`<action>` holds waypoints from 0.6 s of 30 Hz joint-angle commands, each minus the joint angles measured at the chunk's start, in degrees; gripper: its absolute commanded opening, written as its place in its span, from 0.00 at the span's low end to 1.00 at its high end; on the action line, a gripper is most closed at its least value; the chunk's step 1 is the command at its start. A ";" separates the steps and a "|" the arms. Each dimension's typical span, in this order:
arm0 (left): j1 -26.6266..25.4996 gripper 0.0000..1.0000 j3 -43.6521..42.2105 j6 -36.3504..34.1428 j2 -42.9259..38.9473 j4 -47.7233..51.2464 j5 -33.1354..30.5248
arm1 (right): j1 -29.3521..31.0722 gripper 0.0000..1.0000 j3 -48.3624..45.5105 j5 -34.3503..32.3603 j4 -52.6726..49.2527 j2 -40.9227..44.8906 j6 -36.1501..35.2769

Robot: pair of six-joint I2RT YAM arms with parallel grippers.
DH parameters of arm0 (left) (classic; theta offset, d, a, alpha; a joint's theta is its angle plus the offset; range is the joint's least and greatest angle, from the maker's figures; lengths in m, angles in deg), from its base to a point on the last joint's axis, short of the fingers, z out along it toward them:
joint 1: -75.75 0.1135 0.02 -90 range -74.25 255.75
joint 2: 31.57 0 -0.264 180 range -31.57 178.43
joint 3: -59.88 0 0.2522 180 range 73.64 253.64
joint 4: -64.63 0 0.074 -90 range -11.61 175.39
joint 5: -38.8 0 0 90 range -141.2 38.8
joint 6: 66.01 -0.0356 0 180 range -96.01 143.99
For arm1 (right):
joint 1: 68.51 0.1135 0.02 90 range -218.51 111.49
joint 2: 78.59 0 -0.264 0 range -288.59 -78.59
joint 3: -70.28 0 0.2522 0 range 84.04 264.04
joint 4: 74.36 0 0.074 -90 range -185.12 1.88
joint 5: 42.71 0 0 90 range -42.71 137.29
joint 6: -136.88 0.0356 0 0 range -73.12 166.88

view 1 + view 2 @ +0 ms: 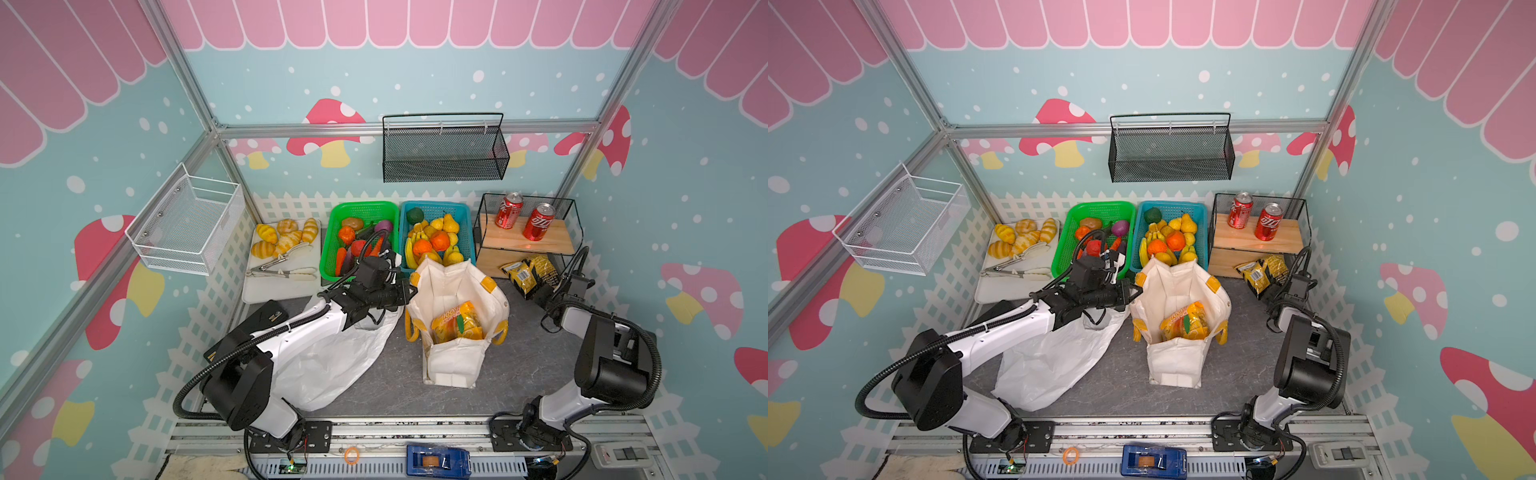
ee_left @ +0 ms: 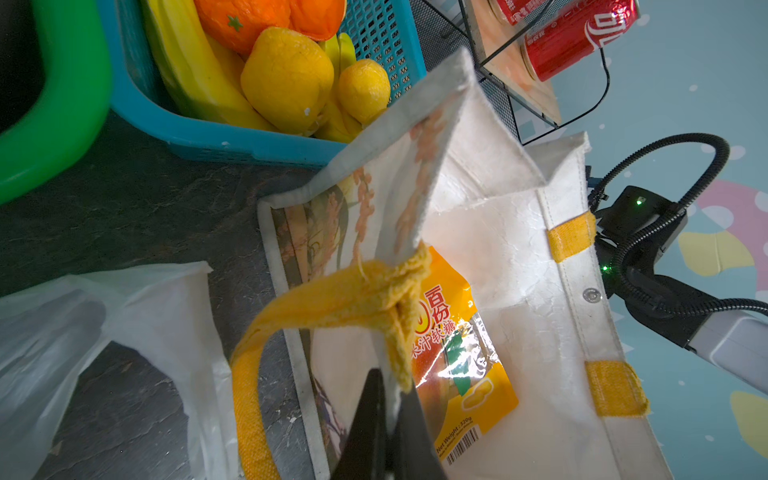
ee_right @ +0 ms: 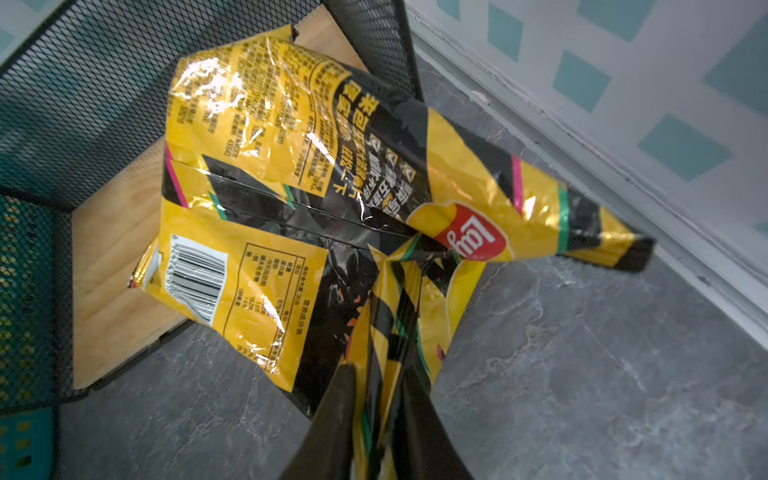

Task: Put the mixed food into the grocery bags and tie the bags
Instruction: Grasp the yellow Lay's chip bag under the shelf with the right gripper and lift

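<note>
In both top views the tips of the left pincer (image 2: 390,384) are hidden behind the rim of the cream tote (image 1: 455,357). In the left wrist view they are seen pressed together on the tote's wall, just beside a yellow handle (image 2: 332,303). The white plastic bag (image 1: 328,365) is partly covered by the left arm. Only part of an orange sweets packet (image 1: 457,322) is seen inside the tote. The right pincer (image 3: 379,372) is clamped on a crumpled yellow-and-black snack packet (image 3: 266,166) by the wooden shelf (image 3: 116,270). Whether one packet or two are there cannot be told. Oranges (image 1: 439,240) and yellow pears (image 1: 451,224) are kept in the blue basket (image 1: 436,203) behind the tote. Everything is set on a grey table (image 1: 532,374), closed in by pale blue walls (image 1: 415,83) with red mushrooms.
</note>
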 commanded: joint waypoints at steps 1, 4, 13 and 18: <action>0.56 0.00 0.67 0.82 1.18 -2.54 -0.02 | -0.21 0.10 -0.38 0.10 1.44 2.32 -0.49; 0.56 0.00 0.72 0.81 1.09 -2.23 0.04 | -0.24 0.00 -2.54 -0.48 0.64 8.14 -0.01; -0.24 0.00 1.27 1.42 1.82 -2.34 0.15 | 0.21 0.00 -2.96 1.53 -15.98 38.08 -0.57; -0.66 0.00 1.78 2.30 3.17 -2.44 1.03 | 0.95 0.00 5.95 8.67 -27.48 48.38 -4.31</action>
